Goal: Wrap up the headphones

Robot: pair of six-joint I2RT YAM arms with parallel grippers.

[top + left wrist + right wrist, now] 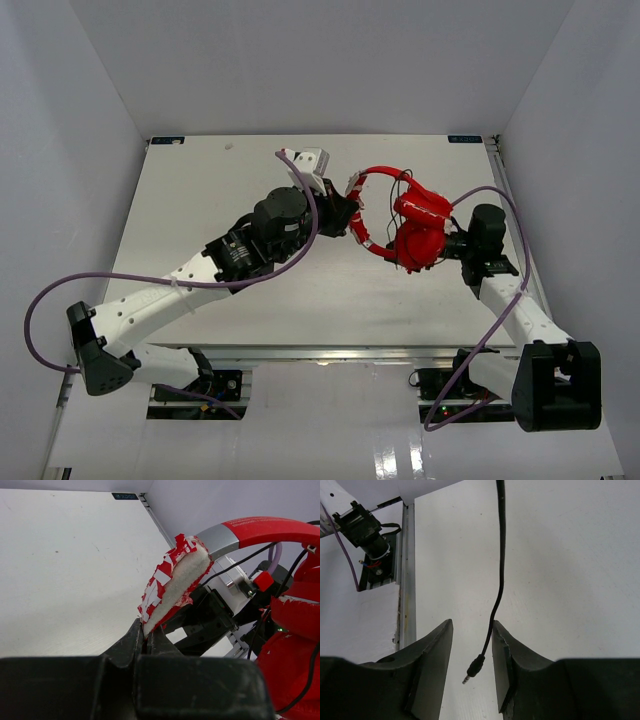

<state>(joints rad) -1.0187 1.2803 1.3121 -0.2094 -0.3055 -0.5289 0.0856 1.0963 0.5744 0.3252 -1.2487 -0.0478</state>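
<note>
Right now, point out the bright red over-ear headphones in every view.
Top external: bright red over-ear headphones right of centre.
Left wrist: red headband arcs upper right, worn end in the fingers.
Right wrist: only the thin black cable and plug, centre.
Shared: the white table.

Red headphones (418, 232) are hanging out right of centre, headband (260, 529) arching left, padding (175, 585) flaking to white foam, thin black cable (499, 565) dangling, plug (474, 669) swinging free.

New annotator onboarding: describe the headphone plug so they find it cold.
Find the right arm beside the red headphones. In its wrist view a thin black cable hangs between the right gripper fingers. The plug is its short metal-tipped end, unlike the thick purple robot cable.
</note>
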